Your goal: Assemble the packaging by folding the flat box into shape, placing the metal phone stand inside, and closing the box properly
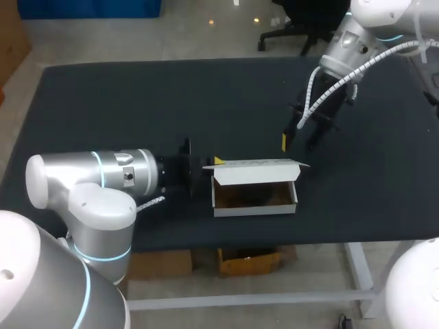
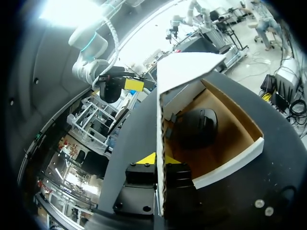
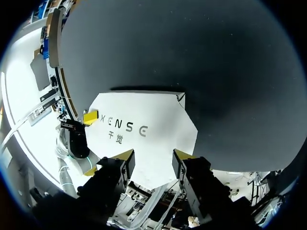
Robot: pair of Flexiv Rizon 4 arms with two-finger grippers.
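The white cardboard box (image 1: 254, 204) stands open near the table's front edge, its lid (image 1: 257, 164) raised along the far side. Inside, on the brown floor, lies the dark phone stand (image 2: 199, 127). My left gripper (image 1: 209, 163) is at the box's left end, and in the left wrist view this gripper (image 2: 160, 163) is shut on the left end of the box's raised lid (image 2: 159, 139). My right gripper (image 1: 295, 137) hangs above and behind the box's right end. In the right wrist view it (image 3: 154, 158) stands open over the white lid (image 3: 144, 129), nothing between its fingers.
The dark table (image 1: 137, 103) stretches wide behind and to both sides of the box. The box sits close to the table's front edge (image 1: 274, 241). My left arm's silver body (image 1: 96, 181) lies low over the front left.
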